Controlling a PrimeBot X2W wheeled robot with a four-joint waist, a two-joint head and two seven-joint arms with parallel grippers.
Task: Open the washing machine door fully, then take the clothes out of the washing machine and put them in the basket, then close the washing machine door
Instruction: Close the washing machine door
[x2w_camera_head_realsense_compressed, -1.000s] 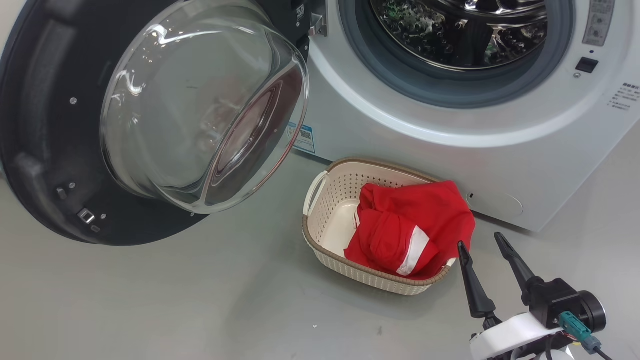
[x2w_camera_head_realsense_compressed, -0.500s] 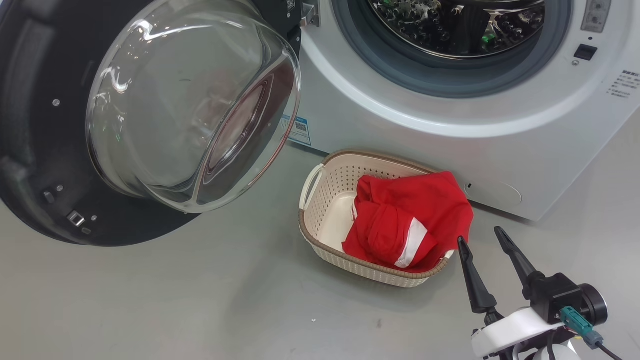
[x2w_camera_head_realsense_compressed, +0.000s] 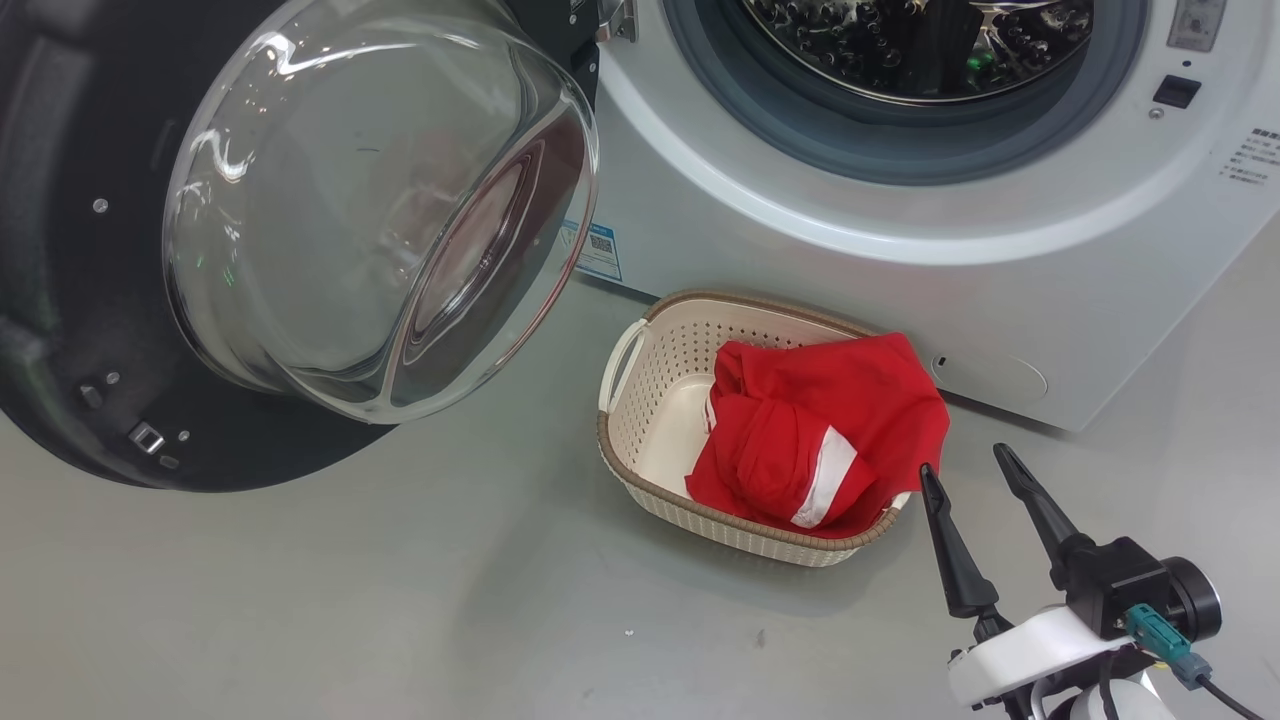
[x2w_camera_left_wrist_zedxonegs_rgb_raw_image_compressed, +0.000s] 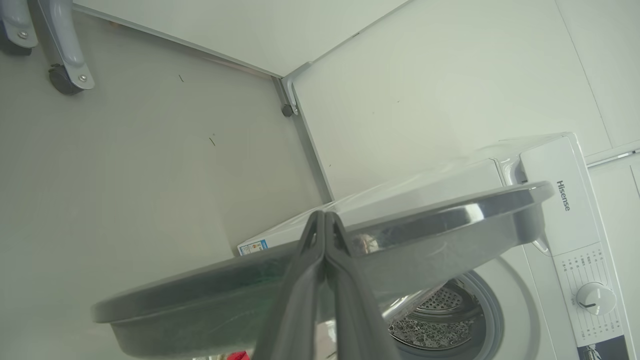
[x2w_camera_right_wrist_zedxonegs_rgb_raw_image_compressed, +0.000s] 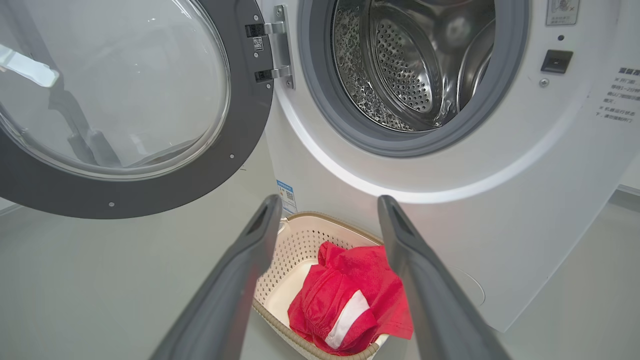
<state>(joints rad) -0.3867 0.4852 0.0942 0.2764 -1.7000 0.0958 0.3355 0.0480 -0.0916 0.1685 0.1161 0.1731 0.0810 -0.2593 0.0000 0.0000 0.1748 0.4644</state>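
Note:
The washing machine (x2w_camera_head_realsense_compressed: 900, 290) stands with its steel drum (x2w_camera_head_realsense_compressed: 920, 40) bare of clothes in the part I see. The washing machine door (x2w_camera_head_realsense_compressed: 60, 300) hangs wide open at the left, its glass bowl (x2w_camera_head_realsense_compressed: 380, 210) bulging toward me. Red clothes (x2w_camera_head_realsense_compressed: 820, 430) with a white stripe lie in the cream basket (x2w_camera_head_realsense_compressed: 640, 400) on the floor before the machine. My right gripper (x2w_camera_head_realsense_compressed: 963, 460) stands open just right of the basket, holding nothing. In the right wrist view, basket (x2w_camera_right_wrist_zedxonegs_rgb_raw_image_compressed: 300, 240) and clothes (x2w_camera_right_wrist_zedxonegs_rgb_raw_image_compressed: 345, 300) lie between the open fingers (x2w_camera_right_wrist_zedxonegs_rgb_raw_image_compressed: 250, 260). My left gripper (x2w_camera_left_wrist_zedxonegs_rgb_raw_image_compressed: 324, 216) is shut, empty, at the door's grey outer rim (x2w_camera_left_wrist_zedxonegs_rgb_raw_image_compressed: 450, 220).
Grey floor spreads left of and in front of the basket. A blue sticker (x2w_camera_head_realsense_compressed: 598, 250) marks the machine's lower corner. The left wrist view has white wall panels and a castor leg (x2w_camera_left_wrist_zedxonegs_rgb_raw_image_compressed: 65, 75) behind the machine.
The whole head view has shifted a little, so machine and basket sit slightly higher. Both grippers keep their states, and the clothes lie the same way in the basket.

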